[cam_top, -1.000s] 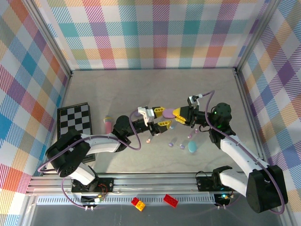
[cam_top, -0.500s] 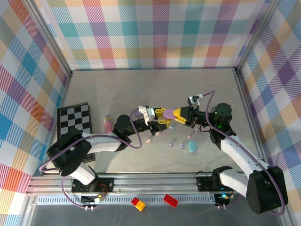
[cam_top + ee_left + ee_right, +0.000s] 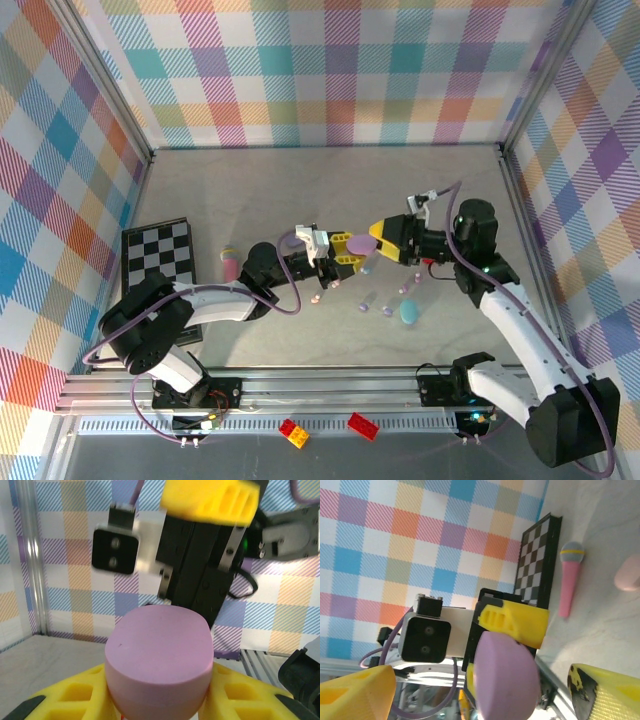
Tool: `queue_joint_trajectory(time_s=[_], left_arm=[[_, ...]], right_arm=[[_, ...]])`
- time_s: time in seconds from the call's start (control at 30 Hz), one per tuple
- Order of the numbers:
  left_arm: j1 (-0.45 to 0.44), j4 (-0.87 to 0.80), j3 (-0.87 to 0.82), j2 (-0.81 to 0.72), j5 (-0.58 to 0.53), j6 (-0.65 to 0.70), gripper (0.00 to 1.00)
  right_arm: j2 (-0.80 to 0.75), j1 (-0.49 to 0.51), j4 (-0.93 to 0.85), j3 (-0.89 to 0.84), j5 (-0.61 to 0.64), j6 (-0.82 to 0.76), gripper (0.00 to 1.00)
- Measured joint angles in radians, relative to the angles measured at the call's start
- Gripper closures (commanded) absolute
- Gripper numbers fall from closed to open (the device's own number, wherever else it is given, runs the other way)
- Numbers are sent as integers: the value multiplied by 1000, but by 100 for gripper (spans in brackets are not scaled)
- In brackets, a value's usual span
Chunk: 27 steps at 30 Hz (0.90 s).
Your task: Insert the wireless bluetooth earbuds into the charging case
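Lilac case (image 3: 358, 242): held above the worktop (image 3: 300, 190) at mid-scene. It is an oval whose long axis runs left to right in the top view, with its free end towards the right pincer. Whether the lid is open cannot be told.
Left pincer (image 3: 349, 252): clamped on the lilac case, with yellow fingers (image 3: 70, 700) pressed to either side. The case's lower part shows between them in the left wrist view.
Right pincer (image 3: 380, 242): spread wide, with the case's free end in the gap, untouched.
Earbuds (image 3: 367, 299): loose on the worktop below the two pincers, near the teal case (image 3: 409, 313). They are too small to tell which way their stems point.
Pink stick (image 3: 230, 263): lies flat beside the checkerboard (image 3: 158, 252), long axis near to far.
Pink thing (image 3: 627, 572): rounded and cut off by the right edge of the right wrist view, so it cannot be identified.
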Motion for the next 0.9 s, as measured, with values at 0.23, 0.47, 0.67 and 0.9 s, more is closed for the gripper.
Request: queue_joint_trajectory(time_s=[0.23,0.47,0.67,0.9], left_arm=[[36,-118,-35,-86,23,41,62],[70,-209,-52,-156,48,64,62],[84,-258,-55,-165,65,68,62],[90,-278,-63,-168,79,63,62]], right_arm=[[46,8,-425,237,140,-529,12],[61,196,-613,315,370,-948,8],[145,331,-649,364,554,-1139,10],[224,357,-650,401,661,-1255,12]])
